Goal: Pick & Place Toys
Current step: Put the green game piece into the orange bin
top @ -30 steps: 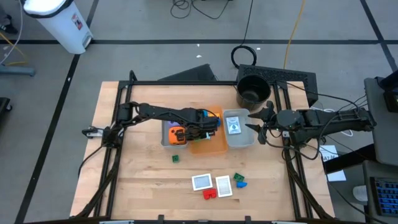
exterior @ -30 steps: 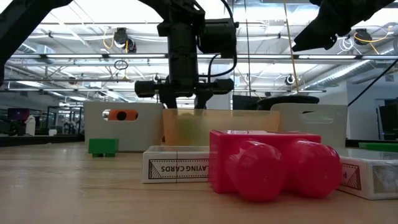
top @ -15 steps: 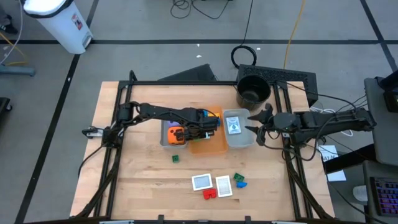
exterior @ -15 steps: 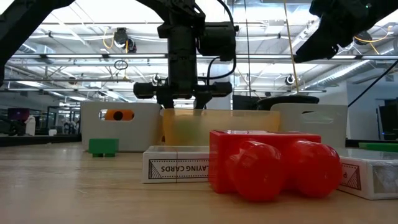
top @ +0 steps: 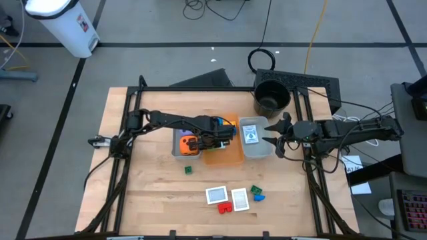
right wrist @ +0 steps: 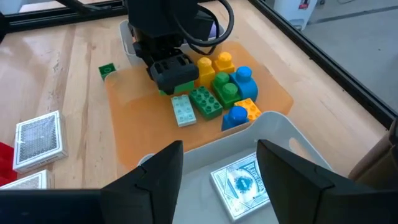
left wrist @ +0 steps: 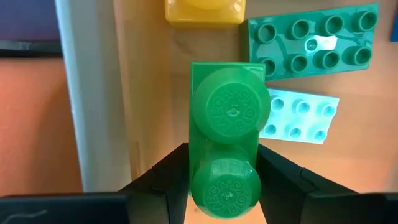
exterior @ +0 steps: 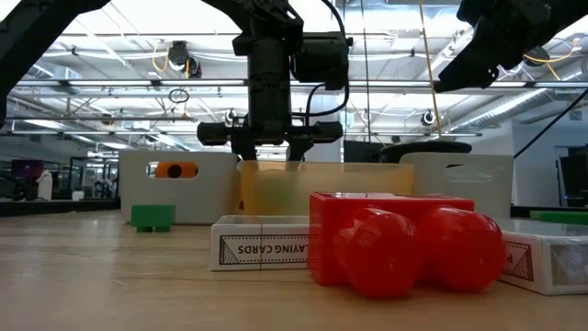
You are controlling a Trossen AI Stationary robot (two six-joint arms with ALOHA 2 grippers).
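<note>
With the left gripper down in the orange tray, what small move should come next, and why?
Probably open a little wider and lift straight up. The left gripper has the green brick between its fingers, low inside the orange tray beside the other bricks, so it looks delivered.

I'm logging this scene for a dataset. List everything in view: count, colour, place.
Orange tray: one, table centre, holding yellow, green, blue, orange and pale bricks.
Grey trays: two, flanking it; the left one holds an orange die, the right one a card deck.
Loose green brick: one, on the table in front of the trays.
Card decks: two, whitish, near front edge.
Red brick: one, beside them.
Green and blue bricks: right of the decks.
Bucket: one, black, back.
Left pincer: over orange tray, green brick between its fingers.
Right pincer: open, over right grey tray.
</note>
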